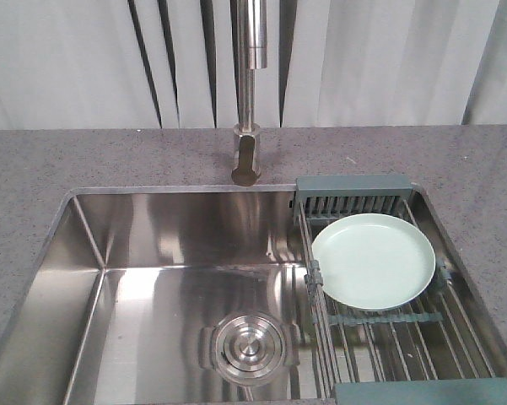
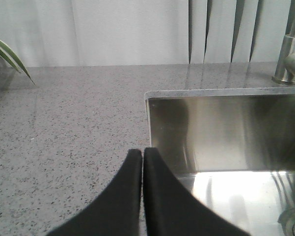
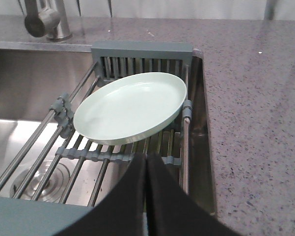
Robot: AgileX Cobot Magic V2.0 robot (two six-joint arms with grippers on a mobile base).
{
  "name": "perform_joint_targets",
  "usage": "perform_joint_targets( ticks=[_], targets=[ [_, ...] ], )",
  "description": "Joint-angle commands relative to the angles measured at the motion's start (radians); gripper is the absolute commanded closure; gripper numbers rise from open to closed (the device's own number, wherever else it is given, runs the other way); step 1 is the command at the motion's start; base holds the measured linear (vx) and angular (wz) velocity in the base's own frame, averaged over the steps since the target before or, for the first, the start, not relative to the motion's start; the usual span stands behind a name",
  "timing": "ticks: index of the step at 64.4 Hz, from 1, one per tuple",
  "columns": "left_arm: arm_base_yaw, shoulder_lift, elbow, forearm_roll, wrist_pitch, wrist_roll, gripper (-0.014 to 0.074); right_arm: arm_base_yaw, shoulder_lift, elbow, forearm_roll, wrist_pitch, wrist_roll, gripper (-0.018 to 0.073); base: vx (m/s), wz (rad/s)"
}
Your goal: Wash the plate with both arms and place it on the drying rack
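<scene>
The pale mint-green plate (image 1: 374, 259) (image 3: 131, 107) lies face up on the drying rack (image 1: 396, 331) (image 3: 83, 156), which spans the right side of the sink. My right gripper (image 3: 146, 156) is shut with nothing in it, well short of the plate, by the rack's near right corner. My left gripper (image 2: 143, 150) is shut and empty, hovering over the sink's left rim where counter meets basin. Only the tip of my right gripper appears in the front view.
A steel sink (image 1: 152, 287) with a round drain (image 1: 246, 346) sits in a speckled grey counter (image 1: 59, 160) (image 3: 255, 108). The tall faucet (image 1: 249, 101) rises behind the basin. A plant leaf (image 2: 7, 56) pokes in at the left wrist view's edge.
</scene>
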Motion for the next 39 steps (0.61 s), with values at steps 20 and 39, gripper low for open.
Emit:
perform_joint_targets(
  ticks=[20,39],
  targets=[
    [-0.005,-0.015,0.017,-0.007,-0.069,0.0,0.0603,-0.004,-0.109,0.093,-0.111,-0.265,0.139,0.0566,0.0,0.0],
    [-0.005,-0.015,0.017,-0.007,-0.069,0.0,0.0603,-0.126,-0.109,0.093,-0.104,-0.355,0.138,0.0566,0.0,0.0]
  ],
)
